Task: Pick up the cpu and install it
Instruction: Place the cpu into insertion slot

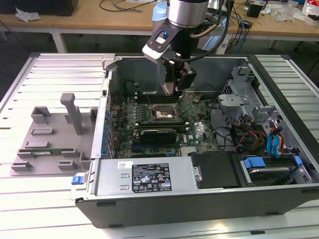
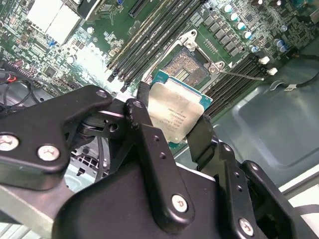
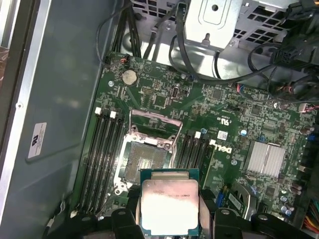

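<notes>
cpu with dull silvery metal top, matt black fingers, grey sheet-metal case, smooth green circuit board

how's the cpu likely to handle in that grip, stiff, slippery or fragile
The cpu looks like a rigid flat plate, so it probably won't flex. Its smooth metal top suggests it could slip, since the hand pinches only its edges. Its thin green board edge hints it's fragile if knocked against the open socket.
</notes>
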Available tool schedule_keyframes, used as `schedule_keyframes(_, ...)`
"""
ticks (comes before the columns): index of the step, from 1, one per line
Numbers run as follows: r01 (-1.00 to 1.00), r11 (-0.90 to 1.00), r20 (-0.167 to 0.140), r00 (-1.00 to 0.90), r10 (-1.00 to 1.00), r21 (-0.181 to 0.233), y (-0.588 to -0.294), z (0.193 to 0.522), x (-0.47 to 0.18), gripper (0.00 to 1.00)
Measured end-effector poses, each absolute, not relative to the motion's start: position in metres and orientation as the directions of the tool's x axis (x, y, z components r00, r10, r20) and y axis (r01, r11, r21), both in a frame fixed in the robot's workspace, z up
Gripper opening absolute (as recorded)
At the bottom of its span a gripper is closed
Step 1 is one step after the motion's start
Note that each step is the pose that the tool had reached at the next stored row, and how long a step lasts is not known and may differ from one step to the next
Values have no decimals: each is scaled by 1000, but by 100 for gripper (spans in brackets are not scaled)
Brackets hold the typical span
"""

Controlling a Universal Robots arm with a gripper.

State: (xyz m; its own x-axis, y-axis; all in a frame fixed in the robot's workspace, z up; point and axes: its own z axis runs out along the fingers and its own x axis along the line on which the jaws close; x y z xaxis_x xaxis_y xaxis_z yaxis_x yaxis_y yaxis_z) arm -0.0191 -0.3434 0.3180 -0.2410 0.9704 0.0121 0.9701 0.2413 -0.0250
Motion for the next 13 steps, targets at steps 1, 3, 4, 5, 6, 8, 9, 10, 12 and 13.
schedule_keyframes(1,971,238,12,-237,971,-25,-343,318,-19,55)
schedule_keyframes(3,974,226,12,-226,974,-25,-343,318,-19,55)
schedule_keyframes(4,976,217,12,-216,976,-25,-343,318,-19,55)
schedule_keyframes(5,978,208,12,-208,978,-25,-343,318,-19,55)
schedule_keyframes(6,980,198,12,-197,980,-25,-343,318,-19,55)
schedule_keyframes(8,985,171,12,-171,985,-25,-343,318,-19,55)
schedule_keyframes(9,988,149,12,-149,989,-25,-343,317,-19,55)
schedule_keyframes(10,991,129,12,-128,992,-25,-343,317,-19,55)
schedule_keyframes(12,995,98,12,-98,995,-25,-343,317,-19,55)
schedule_keyframes(13,996,81,11,-81,997,-25,-343,317,-19,55)
